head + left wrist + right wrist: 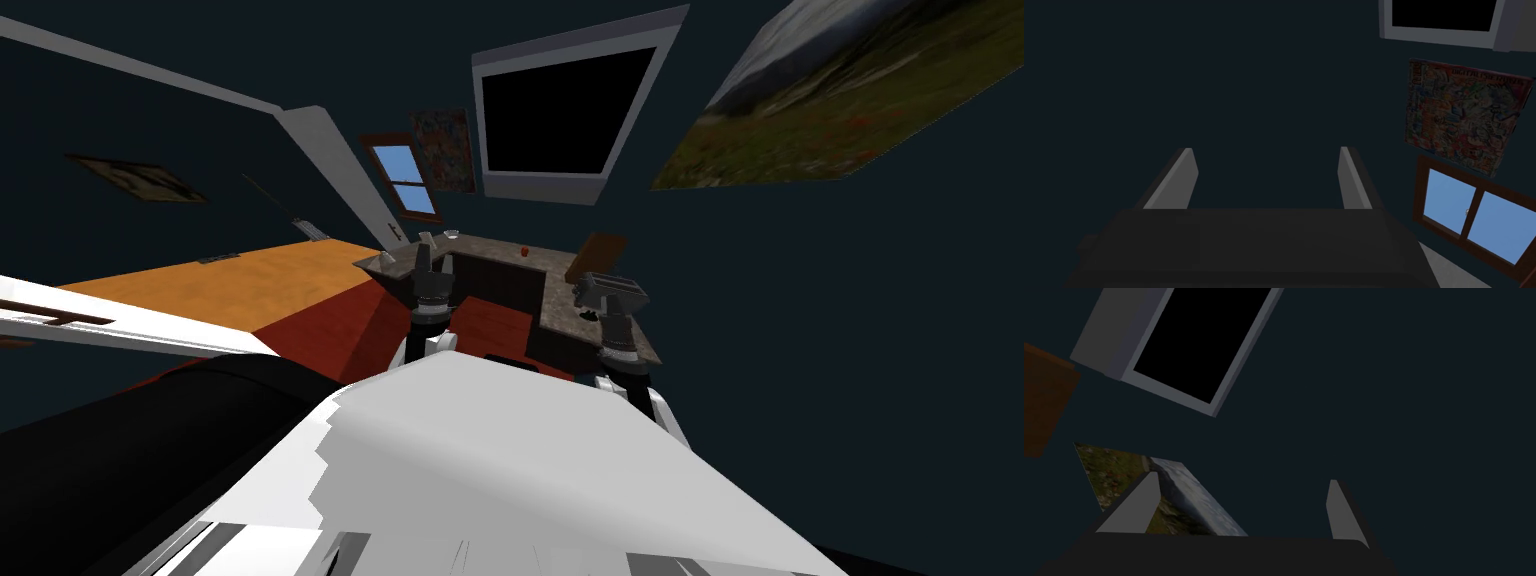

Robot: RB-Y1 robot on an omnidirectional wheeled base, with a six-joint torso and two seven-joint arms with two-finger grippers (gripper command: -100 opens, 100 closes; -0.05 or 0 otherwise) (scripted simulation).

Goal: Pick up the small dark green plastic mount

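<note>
Left tool (1266,150) and right tool (1243,476) are held apart; the right should be lowered over the speckled grey table's (560,300) small dark piece (591,316).

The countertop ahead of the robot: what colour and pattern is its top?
Speckled grey-brown, like stone; the countertop shows best in the head view.

left pincer (1265,150) spread, right pincer (1243,477) spread

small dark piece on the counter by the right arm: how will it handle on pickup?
The small dark piece looks tiny and lies low on the speckled counter, so it is probably light and unlikely to tip. Its shape is too small to read, so the thin fingers might flick it sideways.
</note>
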